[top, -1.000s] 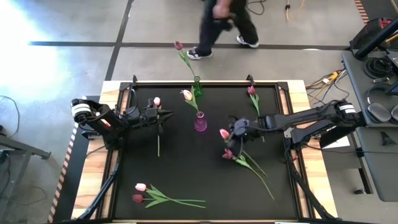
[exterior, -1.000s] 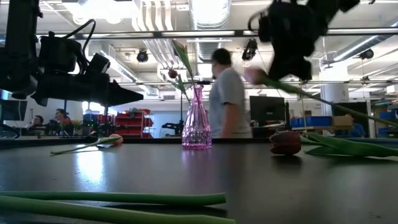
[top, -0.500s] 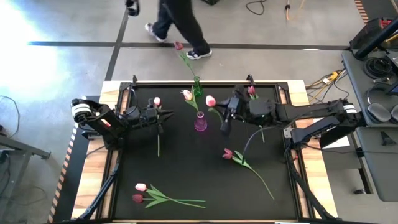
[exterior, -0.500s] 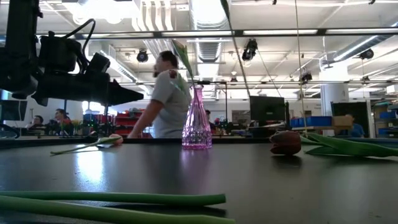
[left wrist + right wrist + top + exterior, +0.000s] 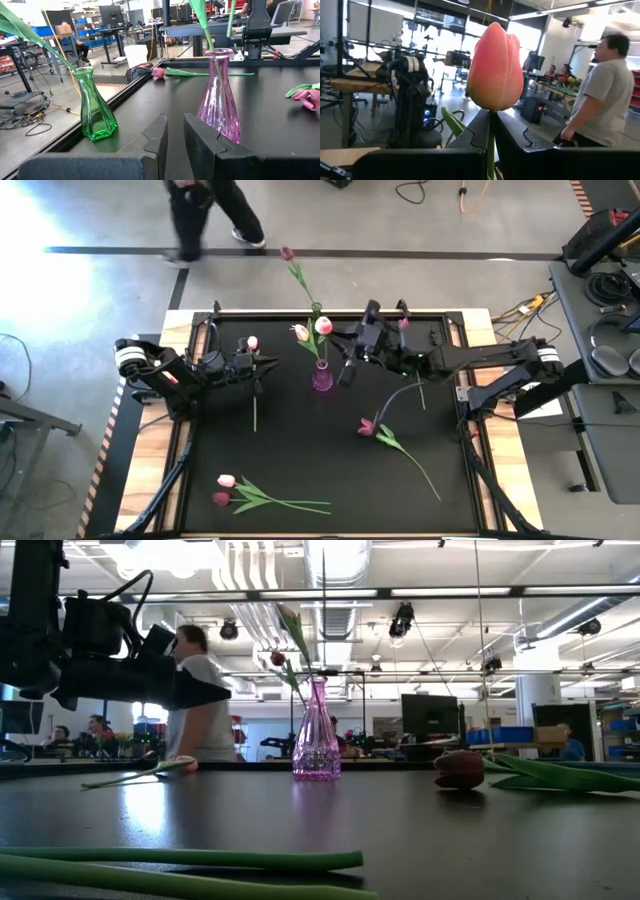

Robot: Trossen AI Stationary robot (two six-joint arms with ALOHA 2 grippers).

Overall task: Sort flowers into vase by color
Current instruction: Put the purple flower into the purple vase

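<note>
My right gripper [image 5: 492,132] is high above the table, near the pink vase [image 5: 322,377], and is shut on a pale pink tulip whose head [image 5: 323,325] stands above the fingers. The pink vase holds another pale tulip [image 5: 300,332]. The green vase [image 5: 317,320] behind it holds a maroon tulip [image 5: 287,253]. My left gripper [image 5: 262,365] waits left of the vases with a narrow gap between its fingers, beside a pale tulip [image 5: 252,343] lying on the mat. In the low view a thin stem [image 5: 323,610] hangs straight down over the pink vase [image 5: 316,735]. My right gripper pinches the tulip's stem [image 5: 491,150] just below the head [image 5: 495,65] between its two fingers. The fingers reach in from the table's right and lie across the stem. The tulip is lifted clear, its head up and its stem hanging below the fingers.
A maroon tulip [image 5: 367,426] lies on the mat at the right of centre, and another [image 5: 404,323] lies at the far right, partly under my right arm. A pale tulip [image 5: 227,480] and a maroon one [image 5: 221,499] lie near the front left. A person [image 5: 205,215] walks beyond the far edge.
My right gripper has risen from the mat right of centre and gone toward the far edge and the left, to the pink vase. It carries the pale tulip, which is lifted clear with its stem now hanging over the vase. The person has walked left.
</note>
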